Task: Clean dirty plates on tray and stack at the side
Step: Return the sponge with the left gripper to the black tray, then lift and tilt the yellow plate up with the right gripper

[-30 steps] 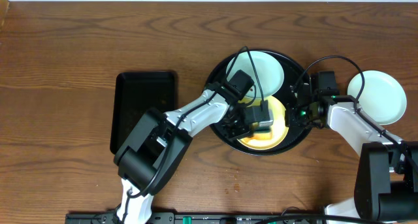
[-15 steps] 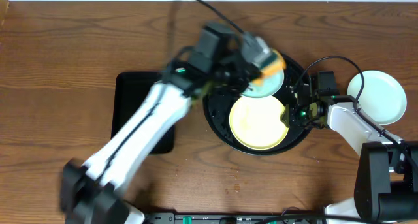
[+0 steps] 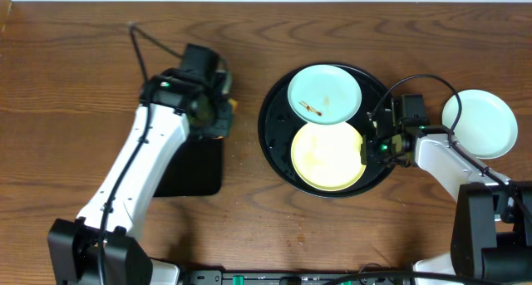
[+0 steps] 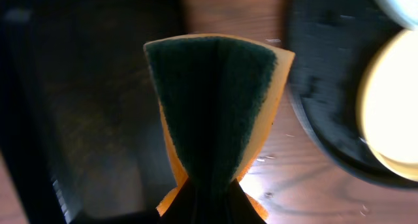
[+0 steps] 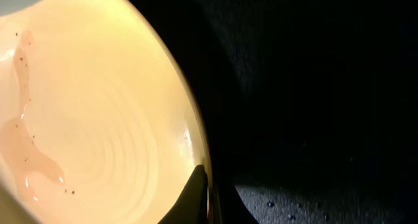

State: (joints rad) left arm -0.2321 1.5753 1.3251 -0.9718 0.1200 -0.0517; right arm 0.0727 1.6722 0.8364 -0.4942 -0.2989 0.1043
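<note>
Gripping the yellow plate [image 3: 324, 156] rim, right pincer [image 3: 371, 146] closed; left pincer [image 4: 209, 208] clamps sponge [image 4: 215, 100].

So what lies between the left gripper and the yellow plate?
From the left gripper to the yellow plate: bare table, then the tray's black rim and floor. Overhead shows it. The gripper holds a sponge.
</note>
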